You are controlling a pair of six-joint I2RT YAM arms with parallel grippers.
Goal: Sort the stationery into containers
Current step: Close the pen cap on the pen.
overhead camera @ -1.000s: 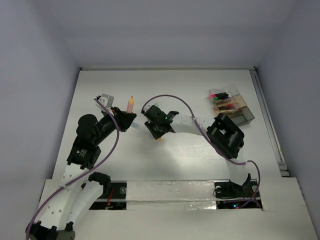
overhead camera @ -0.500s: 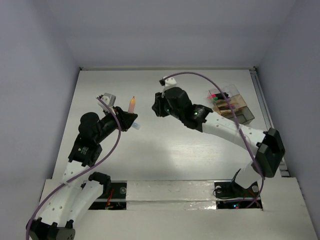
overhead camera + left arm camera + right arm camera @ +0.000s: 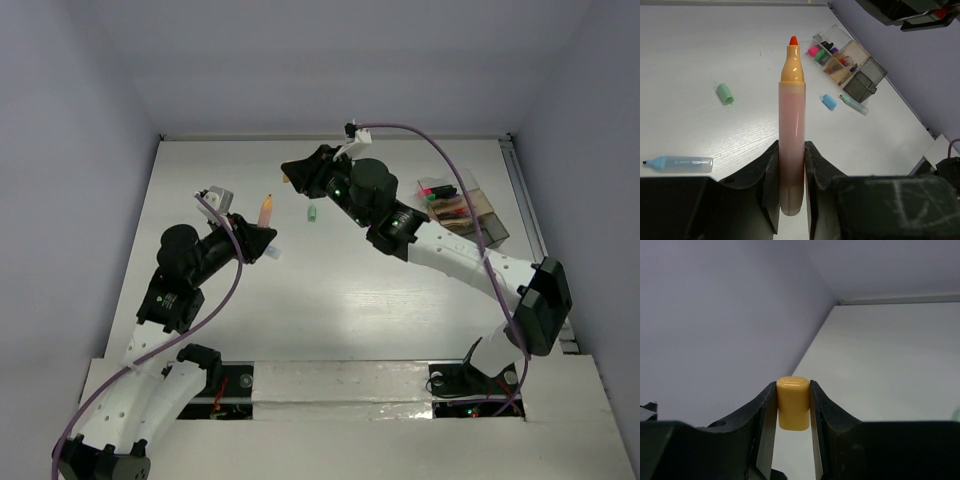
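An uncapped orange marker (image 3: 791, 125), red tip up, stands upright in the left gripper (image 3: 791, 147). The right gripper (image 3: 792, 385) pinches an orange cap (image 3: 793, 405). On the table, a green cap (image 3: 312, 213) lies at 12 o'clock. The clear box (image 3: 488, 230) at 2 o'clock holds pink and green highlighters. A blue cap (image 3: 828, 101) and a pale pen (image 3: 854, 104) lie near it.

The right arm (image 3: 440, 250) has been swung away from the middle of the tabletop (image 3: 350, 300) and stretched out toward the far edge, with its elbow carried over to the right edge. Its jaws, in which an orange cap (image 3: 793, 403) is clamped, have been brought close to the far edge, left of centre. A green cap (image 3: 312, 213) has been uncovered.
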